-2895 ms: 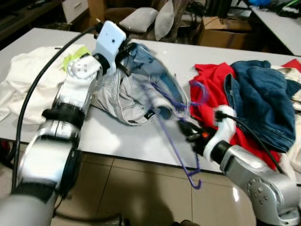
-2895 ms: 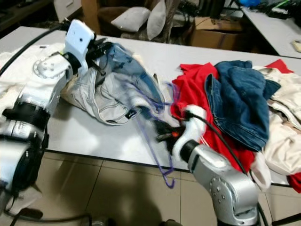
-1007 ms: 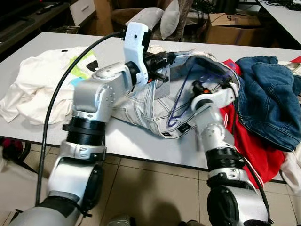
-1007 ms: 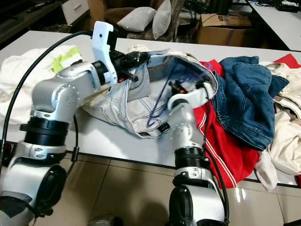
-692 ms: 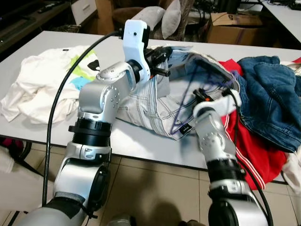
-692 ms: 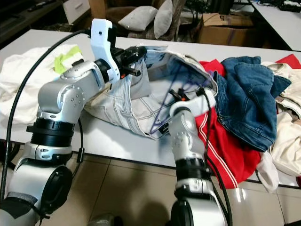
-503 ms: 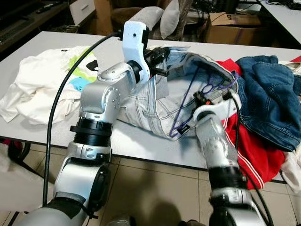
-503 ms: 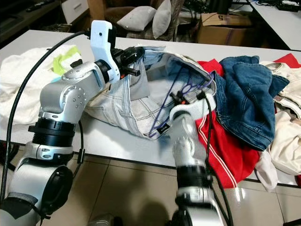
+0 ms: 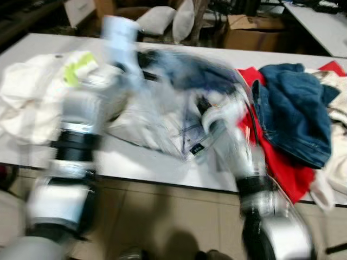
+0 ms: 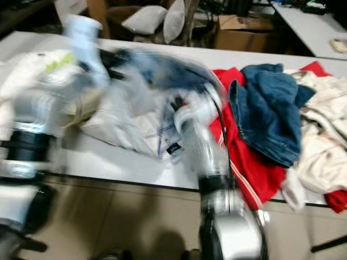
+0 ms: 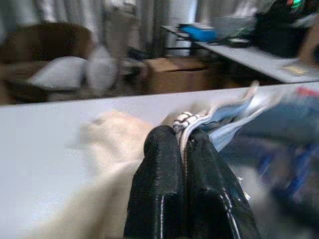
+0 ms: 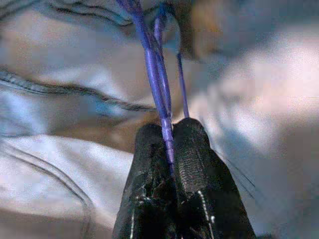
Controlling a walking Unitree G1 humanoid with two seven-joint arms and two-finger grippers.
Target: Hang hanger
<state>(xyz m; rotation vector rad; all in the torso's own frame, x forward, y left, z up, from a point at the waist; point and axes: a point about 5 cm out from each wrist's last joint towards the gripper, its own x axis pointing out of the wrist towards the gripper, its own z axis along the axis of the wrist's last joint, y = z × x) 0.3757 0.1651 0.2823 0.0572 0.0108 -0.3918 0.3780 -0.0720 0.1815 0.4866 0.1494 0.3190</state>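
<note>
- The hanger (image 12: 158,94), thin purple wire, is pinched between the two black fingers of the right gripper (image 12: 169,144); its wires run away from the fingertips into the pale jeans (image 12: 60,149) just beyond.
- The left gripper (image 11: 183,144) is clamped on a folded edge of the jeans, a seamed band of pale denim showing between its fingers.
- In the head views, badly blurred, both arms meet over the jeans (image 9: 162,116) near the middle of the white table (image 9: 135,157); the hanger can hardly be made out there.
- To the right lie a red garment (image 9: 282,168) and a dark blue denim piece (image 9: 293,119); a white shirt (image 9: 27,103) lies to the left.
- Judged from this, the work is midway: hanger and jeans are each gripped, and the hanger seems to be going into the garment, but whether it sits properly inside cannot be told.
- Left to do: seat the hanger, then lift and hang it; no rail is in view.
</note>
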